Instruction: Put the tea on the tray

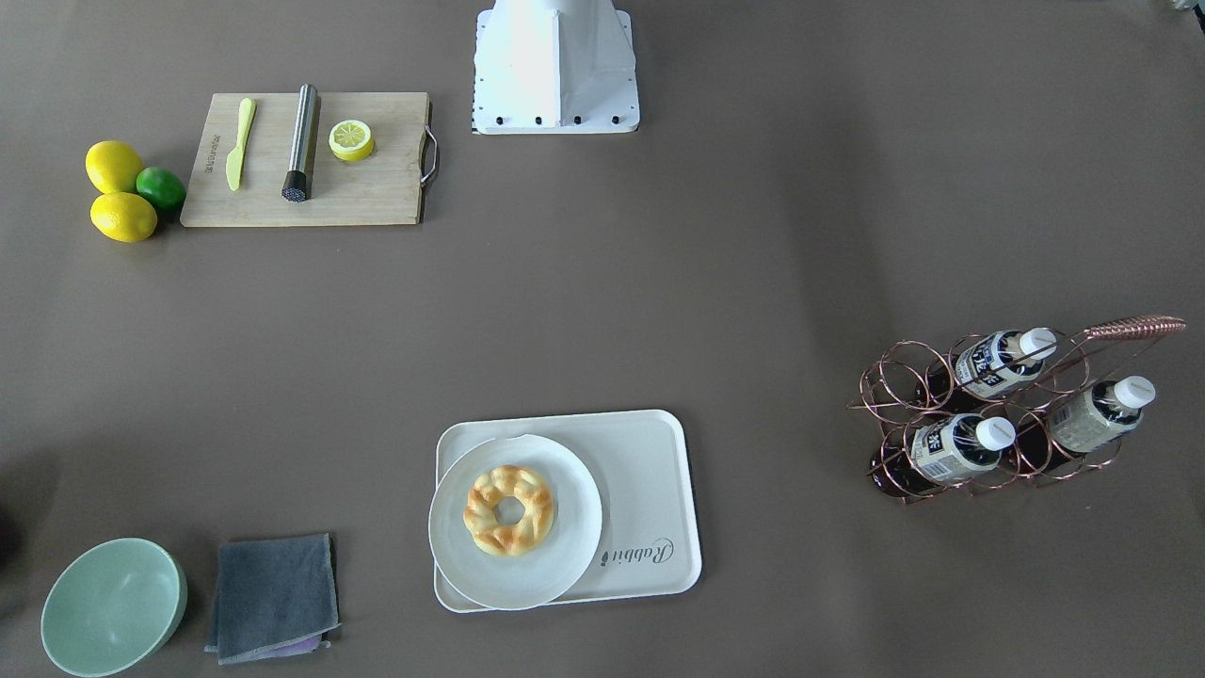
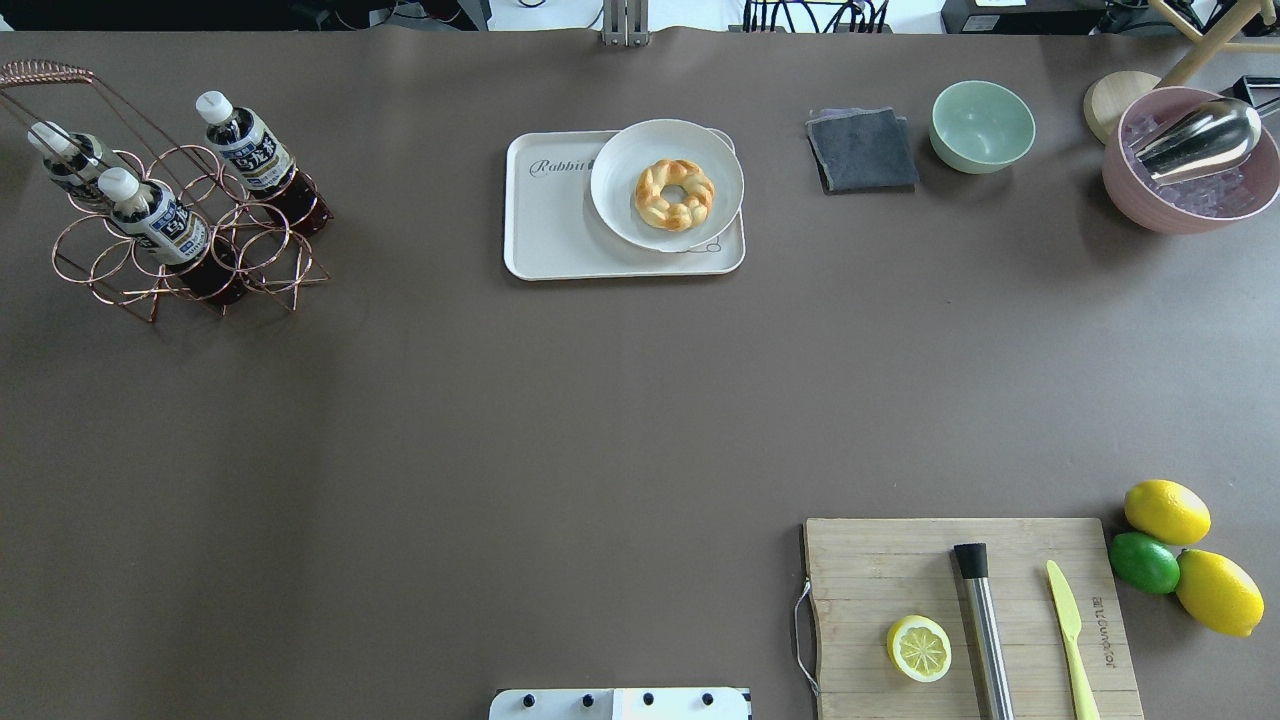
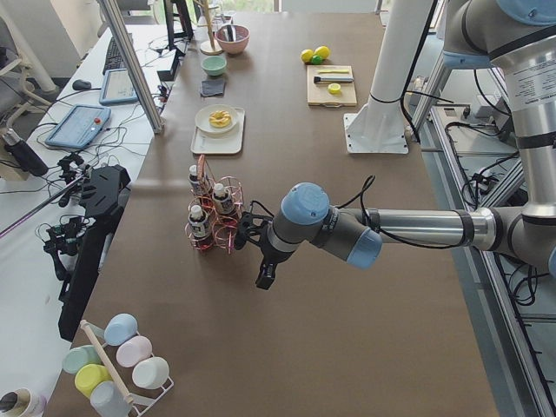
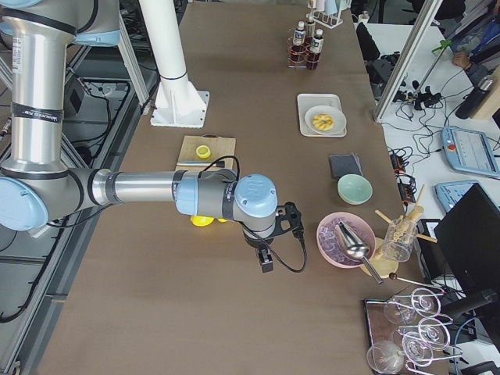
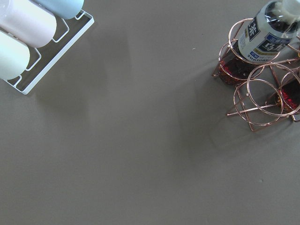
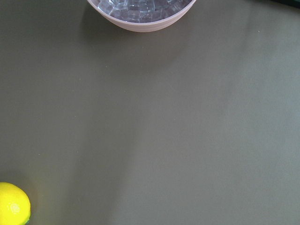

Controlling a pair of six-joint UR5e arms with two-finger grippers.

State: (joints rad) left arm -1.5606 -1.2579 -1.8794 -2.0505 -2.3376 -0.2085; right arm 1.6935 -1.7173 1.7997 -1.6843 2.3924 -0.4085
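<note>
Three tea bottles (image 2: 245,140) (image 2: 160,218) (image 2: 65,160) with white caps stand in a copper wire rack (image 2: 50,70) at the table's far left; they also show in the front view (image 1: 998,363). Two bottles show in the left wrist view. The cream tray (image 2: 560,225) with "Rabbit" lettering lies at the far middle and holds a white plate (image 2: 615,200) with a braided bread ring. My left gripper (image 3: 263,278) hangs just beside the rack, apart from it. My right gripper (image 4: 267,262) hangs near the pink ice bowl (image 4: 344,238). Both are open.
A grey cloth (image 2: 862,150), a green bowl (image 2: 983,125) and the pink ice bowl with a metal scoop (image 2: 1195,140) stand at the far right. A cutting board (image 2: 970,620) with a lemon half, a metal rod and a knife lies near right, beside lemons (image 2: 1165,510) and a lime.
</note>
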